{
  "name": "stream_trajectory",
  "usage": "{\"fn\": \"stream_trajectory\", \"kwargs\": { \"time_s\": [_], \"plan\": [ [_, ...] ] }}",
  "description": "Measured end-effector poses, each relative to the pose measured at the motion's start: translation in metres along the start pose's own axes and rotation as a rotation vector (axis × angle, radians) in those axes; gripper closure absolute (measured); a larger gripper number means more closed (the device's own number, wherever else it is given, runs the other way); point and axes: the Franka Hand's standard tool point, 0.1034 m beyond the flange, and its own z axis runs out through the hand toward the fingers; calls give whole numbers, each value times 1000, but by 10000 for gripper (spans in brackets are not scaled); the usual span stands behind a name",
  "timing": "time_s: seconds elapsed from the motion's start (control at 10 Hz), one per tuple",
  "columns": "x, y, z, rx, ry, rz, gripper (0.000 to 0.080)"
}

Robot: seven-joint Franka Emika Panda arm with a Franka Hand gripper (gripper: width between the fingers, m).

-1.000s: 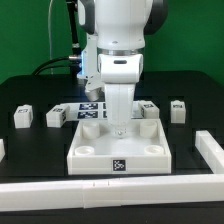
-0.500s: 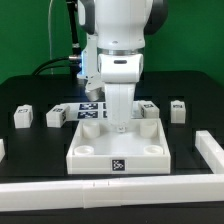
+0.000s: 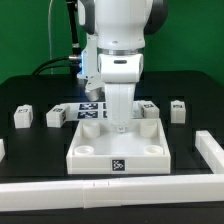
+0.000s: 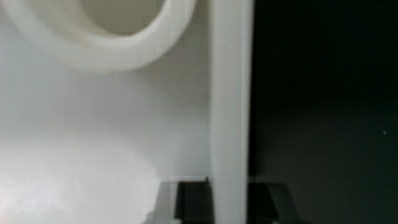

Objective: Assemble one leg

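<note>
The large white square tabletop (image 3: 100,152) with round corner sockets lies in the middle of the black table. My gripper (image 3: 120,127) reaches straight down onto its far part. In the wrist view my gripper (image 4: 228,205) has its dark fingers (image 4: 189,205) against both sides of the tabletop's raised rim (image 4: 231,100), with a round socket (image 4: 116,30) beside it. Small white tagged legs lie apart from it: two at the exterior view's left (image 3: 22,117) (image 3: 55,116) and two at the right (image 3: 178,109).
The marker board (image 3: 88,108) lies behind the tabletop, partly hidden by my arm. A white rail (image 3: 100,190) runs along the front and another white bar (image 3: 210,150) stands at the exterior view's right. A white piece shows at the left edge (image 3: 2,150).
</note>
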Motion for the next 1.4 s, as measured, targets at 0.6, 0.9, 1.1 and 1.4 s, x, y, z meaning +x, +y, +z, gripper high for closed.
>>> {"fn": "stream_trajectory", "kwargs": {
  "time_s": [0.6, 0.9, 1.1, 1.4],
  "plan": [
    [46, 38, -1, -16, 23, -66, 745],
    [57, 40, -1, -21, 29, -67, 745],
    [56, 40, -1, -21, 30, -50, 745],
    [56, 39, -1, -21, 30, -50, 335]
  ]
}}
